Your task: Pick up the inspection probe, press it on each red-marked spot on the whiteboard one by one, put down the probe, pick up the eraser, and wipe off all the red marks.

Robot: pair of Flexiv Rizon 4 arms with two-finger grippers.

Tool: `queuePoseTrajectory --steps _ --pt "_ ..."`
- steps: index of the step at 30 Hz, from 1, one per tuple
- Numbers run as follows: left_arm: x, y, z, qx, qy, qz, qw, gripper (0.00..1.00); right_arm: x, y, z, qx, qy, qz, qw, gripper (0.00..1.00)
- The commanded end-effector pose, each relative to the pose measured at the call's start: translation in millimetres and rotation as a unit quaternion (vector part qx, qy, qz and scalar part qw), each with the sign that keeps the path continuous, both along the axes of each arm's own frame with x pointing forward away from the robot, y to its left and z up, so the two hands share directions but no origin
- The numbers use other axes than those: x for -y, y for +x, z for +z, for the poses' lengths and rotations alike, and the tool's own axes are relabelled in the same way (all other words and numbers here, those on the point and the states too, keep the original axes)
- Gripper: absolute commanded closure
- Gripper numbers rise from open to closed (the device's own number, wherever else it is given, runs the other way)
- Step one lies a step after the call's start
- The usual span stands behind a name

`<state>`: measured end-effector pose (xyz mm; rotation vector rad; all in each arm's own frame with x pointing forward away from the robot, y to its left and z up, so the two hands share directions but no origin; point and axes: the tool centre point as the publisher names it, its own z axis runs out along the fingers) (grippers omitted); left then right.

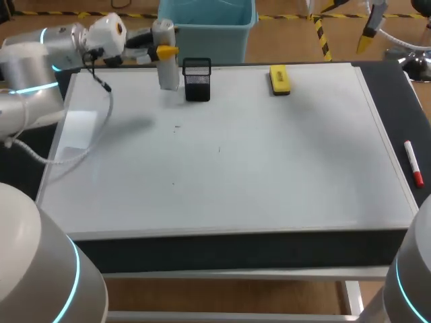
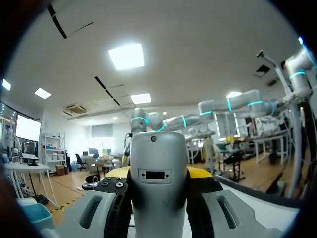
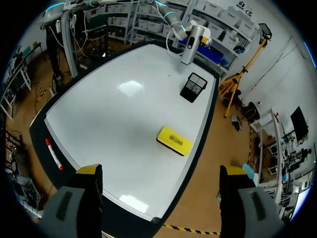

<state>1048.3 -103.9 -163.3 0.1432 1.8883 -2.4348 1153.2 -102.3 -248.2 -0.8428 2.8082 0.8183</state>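
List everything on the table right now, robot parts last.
whiteboard: 1, white, covers most of the table
table: 1, black, shows as a border around the whiteboard
inspection probe: 1, grey, upright at the far left of the board, beside the pen holder, held by the left gripper
pen holder: 1, black mesh, far edge of the board
eraser: 1, yellow, far edge, right of the pen holder
marker: 1, white with red cap, on the black border at the right
marks: 3 tiny specks, colour too small to tell, left-middle of the board
left gripper: 1, yellow tips, shut on the probe
right gripper: 1, yellow tips, open, empty, above the table
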Motion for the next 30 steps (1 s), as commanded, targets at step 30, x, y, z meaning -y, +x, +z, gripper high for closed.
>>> queuePoseTrajectory --steps 30 --pt "70 84.6 -11.8 0.015 -0.018 -0.08 0.996 1.0 0 -1.2 1 0.001 -0.002 0.0 1.0 0.0"
